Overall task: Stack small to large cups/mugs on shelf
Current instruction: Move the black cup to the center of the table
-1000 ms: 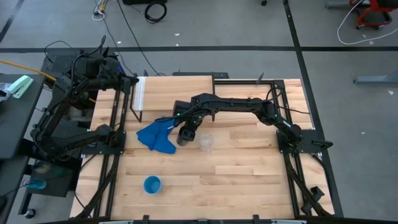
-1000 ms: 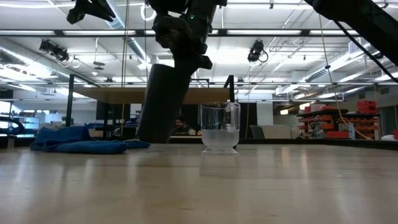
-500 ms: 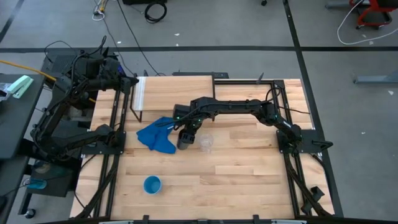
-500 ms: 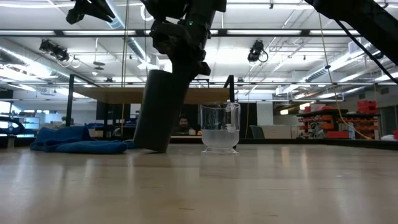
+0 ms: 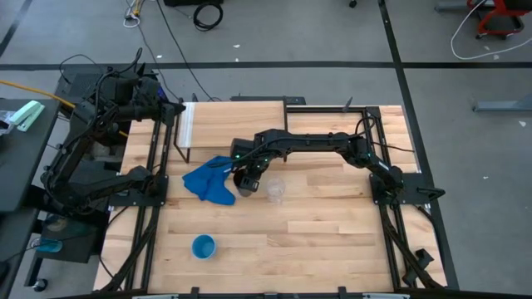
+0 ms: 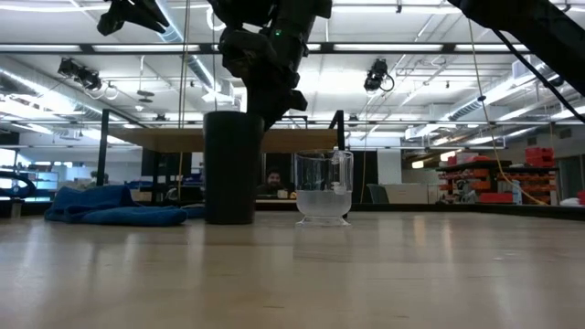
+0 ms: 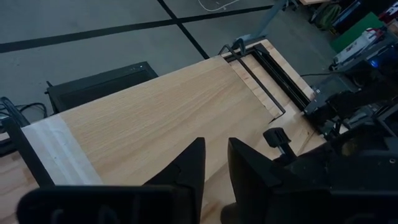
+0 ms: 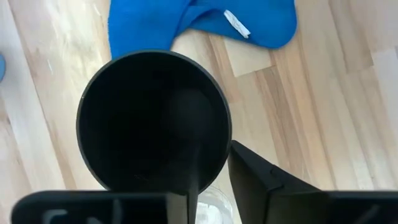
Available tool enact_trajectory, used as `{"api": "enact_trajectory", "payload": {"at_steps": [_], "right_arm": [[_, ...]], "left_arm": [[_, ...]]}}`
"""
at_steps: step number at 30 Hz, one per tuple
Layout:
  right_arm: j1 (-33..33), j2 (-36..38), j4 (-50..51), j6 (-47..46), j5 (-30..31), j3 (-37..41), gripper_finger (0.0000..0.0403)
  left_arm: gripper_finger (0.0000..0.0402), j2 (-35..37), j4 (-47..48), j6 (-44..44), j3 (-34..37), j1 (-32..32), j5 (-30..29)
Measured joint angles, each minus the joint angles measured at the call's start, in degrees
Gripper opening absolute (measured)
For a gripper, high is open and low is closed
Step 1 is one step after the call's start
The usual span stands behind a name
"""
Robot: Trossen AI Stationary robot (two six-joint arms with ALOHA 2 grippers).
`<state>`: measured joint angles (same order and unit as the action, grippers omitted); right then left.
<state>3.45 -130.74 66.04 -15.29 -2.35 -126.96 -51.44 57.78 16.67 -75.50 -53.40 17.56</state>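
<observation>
Since a second ago we have tipped the black cup [image 6: 228,166] from a lean to upright, and its base now sits flat on the table [image 5: 332,241] instead of resting on one edge.

Our right gripper [image 8: 210,163] straddles the cup's rim, one finger down inside the dark bore and the other outside the wall, so we are pinching the wall between them. From the wrist view we cannot be sure how hard the pads bear on it. The left gripper [image 7: 214,163] waits back over the shelf [image 5: 237,118] with its fingers a narrow gap apart, holding nothing.

We judge the black cup to be stiff and light, smooth-walled and apt to slip or tilt when held by the rim alone; a grip lower on the wall or a firm rim pinch would suit it. Just beside it stands the clear cup [image 6: 324,186], which looks thin and easy to knock. The two are near but apart. To the left of the black cup lies the blue cloth [image 5: 208,179], soft and liable to snag a base dragged over it. The light blue cup [image 5: 204,246] stands well apart, near the table's front edge. No cup is on the shelf yet.
</observation>
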Motion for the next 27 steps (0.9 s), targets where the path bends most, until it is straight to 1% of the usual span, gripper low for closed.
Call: {"api": "enact_trajectory", "payload": {"at_steps": [8,17,20,27], "right_arm": [[-0.17,0.00,0.02,-0.24,-1.77,0.00,0.0093],[-0.27,0.02,-0.18,-0.15,-1.82,-0.04,0.0093],[-0.17,0.73,-0.67,-0.08,-1.81,-0.05,0.0093],[0.42,5.02,-2.73,0.03,-1.70,-0.19,0.0093]], "left_arm": [[0.0080,0.00,0.00,0.00,0.00,0.01,0.00],[0.0075,0.00,-0.01,0.04,0.00,0.01,0.00],[0.0079,0.00,-0.02,0.05,0.00,0.01,-0.01],[0.0084,0.02,-0.04,0.07,0.00,-0.01,-0.04]]}}
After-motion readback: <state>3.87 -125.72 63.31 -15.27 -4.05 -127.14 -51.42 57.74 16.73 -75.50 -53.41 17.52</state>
